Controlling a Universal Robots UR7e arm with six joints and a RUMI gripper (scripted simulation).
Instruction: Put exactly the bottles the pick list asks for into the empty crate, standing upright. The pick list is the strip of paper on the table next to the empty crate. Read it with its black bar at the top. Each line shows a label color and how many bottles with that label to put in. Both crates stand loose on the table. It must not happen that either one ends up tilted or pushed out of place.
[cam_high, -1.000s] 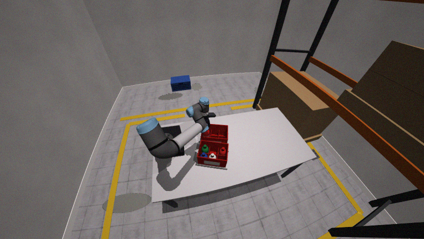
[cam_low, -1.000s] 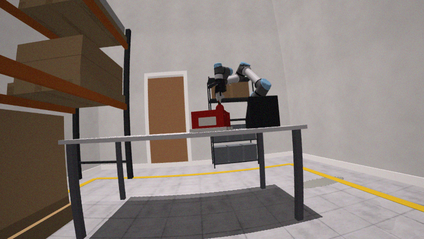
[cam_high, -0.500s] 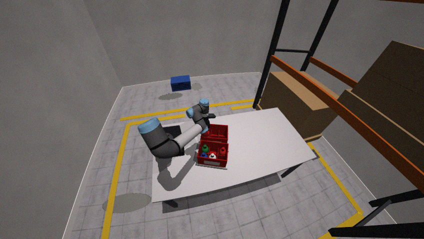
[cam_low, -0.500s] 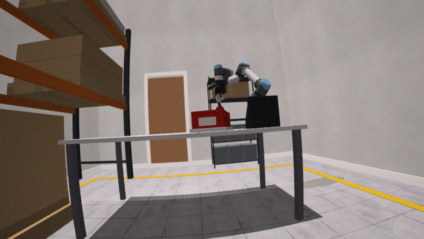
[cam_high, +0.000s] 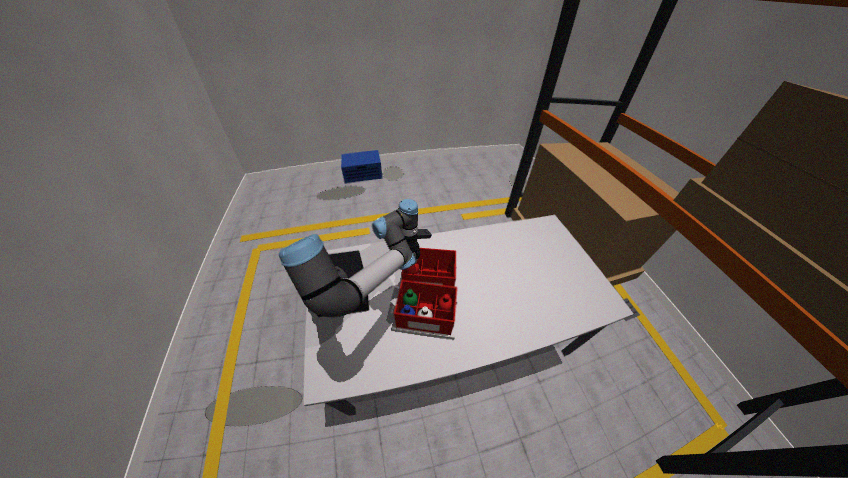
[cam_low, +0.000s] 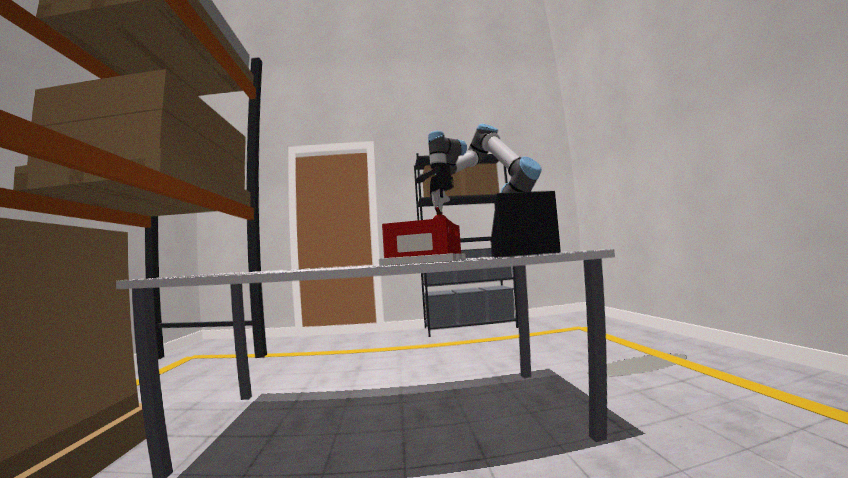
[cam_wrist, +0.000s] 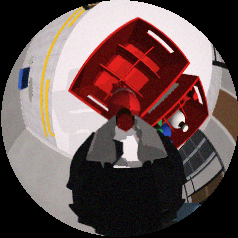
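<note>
Pale table (cam_high: 504, 279) (cam_low: 296, 274) in a grey-walled room, red bottle (cam_high: 411, 267) (cam_low: 439, 216) (cam_wrist: 131, 101) at the destination crate.
My gripper (cam_high: 413, 252) (cam_low: 438, 209) (cam_wrist: 124, 116) pinches its cap from above, presumably to keep it upright; below lies the destination crate (cam_high: 454, 258) (cam_wrist: 163, 30), beside it the stocked crate (cam_high: 455, 317) (cam_low: 388, 238) (cam_wrist: 204, 111).

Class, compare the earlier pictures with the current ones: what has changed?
The gripper has moved slightly downward, lowering the red bottle it already held toward the receiving crate. Nothing was newly grasped or let go. The stocked crate and the receiving crate show no visible shift.
</note>
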